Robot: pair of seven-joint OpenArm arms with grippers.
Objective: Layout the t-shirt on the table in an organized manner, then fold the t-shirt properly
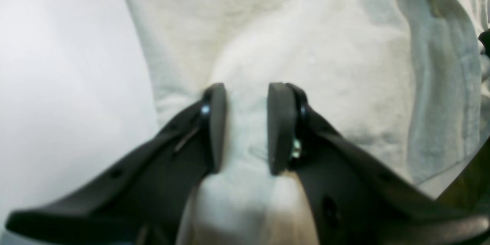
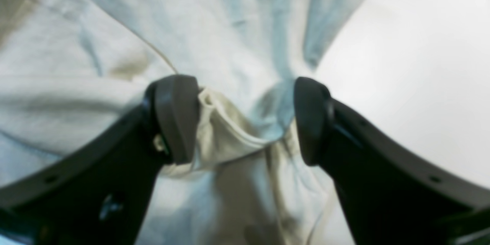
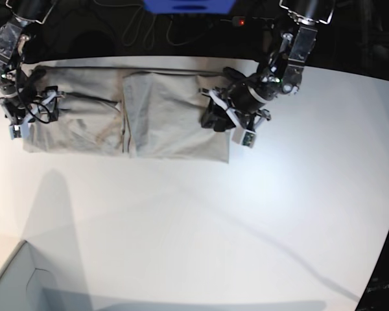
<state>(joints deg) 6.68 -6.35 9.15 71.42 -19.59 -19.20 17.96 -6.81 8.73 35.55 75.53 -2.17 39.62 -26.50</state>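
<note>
Looking at the t-shirt (image 3: pixel 136 120), it's lying as a long flat band across the far side of the worktop (image 3: pixel 246 220), long axis running side to side, already folded narrow. Each arm sits at one end of that band, so the next fold probably turns on bringing one end over toward the other along that axis.

Left end effector (image 1: pixel 245 126) is down at the end of the cloth on the base view's right; jaws stand narrowly apart with a ridge of fabric bunched between the pads. Can't honestly tell whether it's properly pinched or just straddled. That arm reaches down from the far edge, wrist bent low over the shirt.

Right end effector (image 2: pixel 245 120) is at the opposite end, jaws wider, with a crumpled hem sitting in the gap, touching one pad. Looks loose to me, not a firm grip. Its arm hangs close along the worktop's far corner.
</note>
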